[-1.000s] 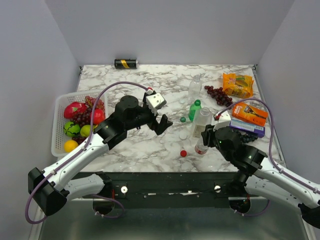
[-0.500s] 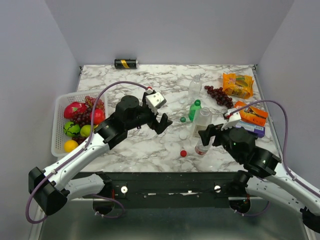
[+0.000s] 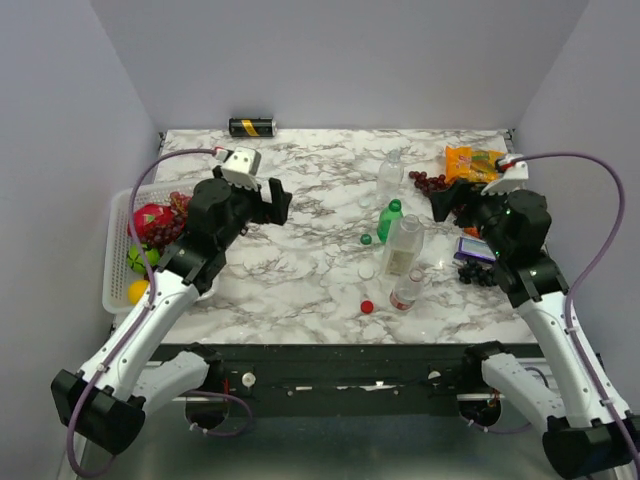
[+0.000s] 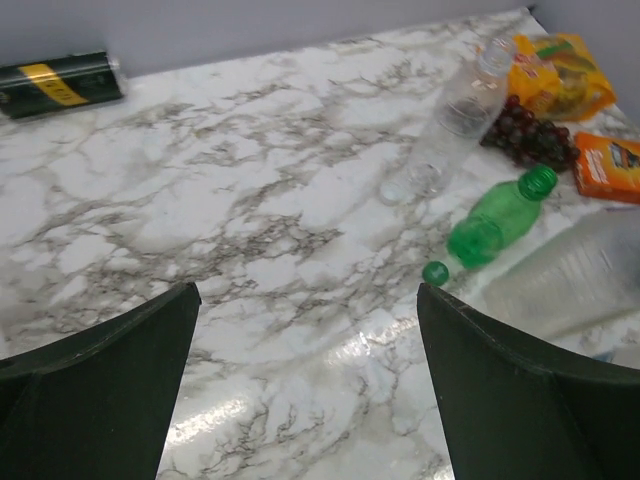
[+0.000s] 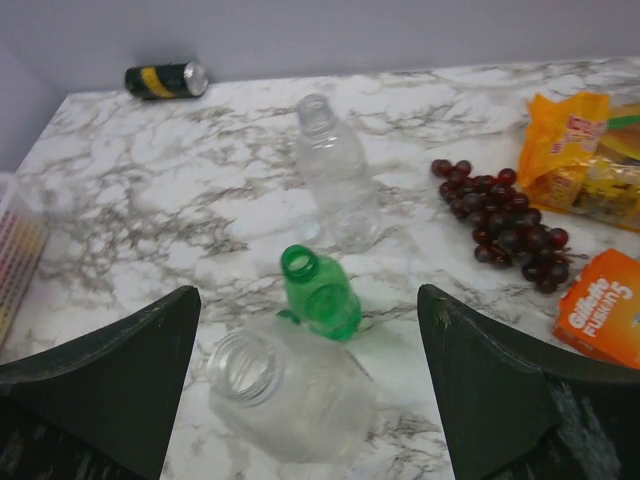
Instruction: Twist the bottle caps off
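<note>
As they hang above the tabletop [image 3: 300, 290], left fingers [image 4: 110, 380] and right fingers [image 5: 500, 390] stand spread wide, empty; only the overhead view shows the red cap [image 3: 367, 307].

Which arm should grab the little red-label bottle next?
Right, probably. The red-labelled bottle sits on that arm's side, nearer the right claw than the left claw. Both claws are open and empty. A red cap already lies beside it.
</note>
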Controlling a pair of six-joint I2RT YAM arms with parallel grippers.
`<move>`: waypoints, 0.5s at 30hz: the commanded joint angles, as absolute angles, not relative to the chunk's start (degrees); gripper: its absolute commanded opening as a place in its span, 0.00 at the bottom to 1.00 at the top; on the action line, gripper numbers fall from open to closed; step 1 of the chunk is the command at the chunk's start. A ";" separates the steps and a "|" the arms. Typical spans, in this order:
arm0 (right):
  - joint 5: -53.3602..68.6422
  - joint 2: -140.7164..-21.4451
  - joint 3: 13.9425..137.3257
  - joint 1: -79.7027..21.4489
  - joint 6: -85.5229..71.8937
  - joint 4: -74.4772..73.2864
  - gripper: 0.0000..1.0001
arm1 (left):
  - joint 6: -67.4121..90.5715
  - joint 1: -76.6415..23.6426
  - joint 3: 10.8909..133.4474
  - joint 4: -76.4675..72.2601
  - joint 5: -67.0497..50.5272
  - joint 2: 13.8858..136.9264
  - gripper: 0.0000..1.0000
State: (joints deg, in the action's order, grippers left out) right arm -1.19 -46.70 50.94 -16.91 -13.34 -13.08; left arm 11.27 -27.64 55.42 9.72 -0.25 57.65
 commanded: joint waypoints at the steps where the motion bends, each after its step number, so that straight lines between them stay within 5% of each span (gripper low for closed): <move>1: 17.92 -47.64 53.35 -1.96 -17.13 -8.96 0.96 | 15.12 -22.24 54.58 7.21 8.69 53.27 0.99; 15: 13.28 -42.71 48.25 5.89 -16.70 -9.14 0.97 | 13.27 -21.97 58.01 10.55 21.18 52.21 0.99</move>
